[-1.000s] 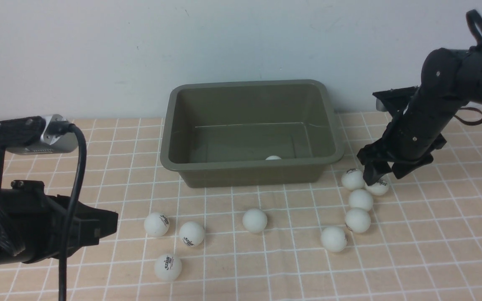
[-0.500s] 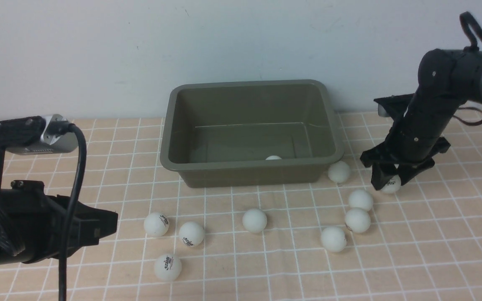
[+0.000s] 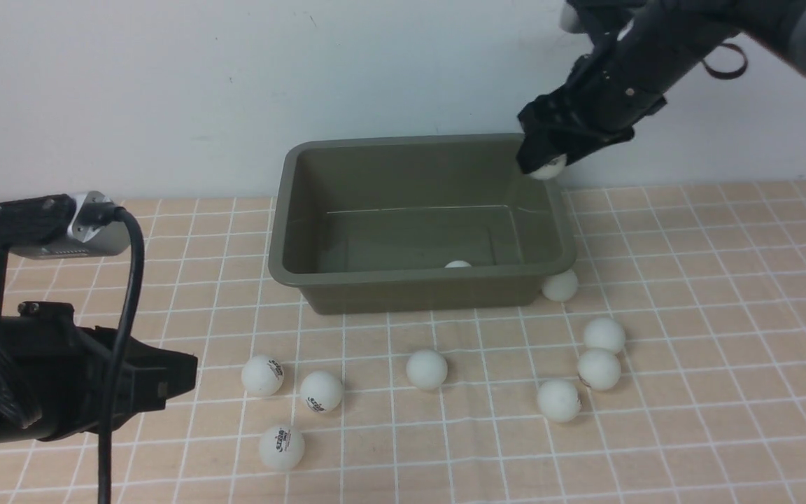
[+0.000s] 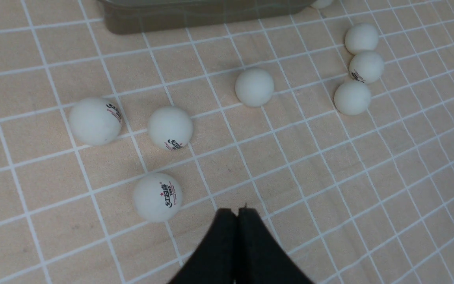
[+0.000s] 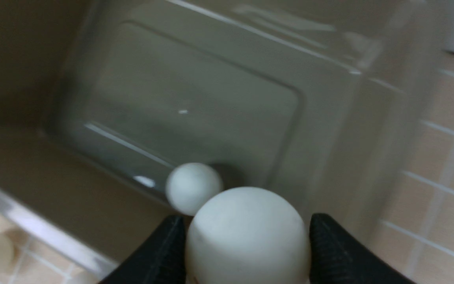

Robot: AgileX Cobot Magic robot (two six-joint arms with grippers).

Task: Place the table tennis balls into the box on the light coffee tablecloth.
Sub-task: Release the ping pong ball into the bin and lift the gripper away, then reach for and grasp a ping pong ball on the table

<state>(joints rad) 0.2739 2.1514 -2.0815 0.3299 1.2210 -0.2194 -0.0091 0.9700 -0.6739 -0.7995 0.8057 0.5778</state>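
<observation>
Looking matte white and round, a table tennis ball sits gripped between the right claw's partly open fingers; the left claw is fully closed, empty.

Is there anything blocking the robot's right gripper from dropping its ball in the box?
No, nothing visible is in the way. The right gripper holds the ball up over the box's right end, and the box has no lid on.

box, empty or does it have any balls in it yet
Not empty: one table tennis ball lies on the floor of the box. Another, gripped by the right gripper, is not released.
</observation>
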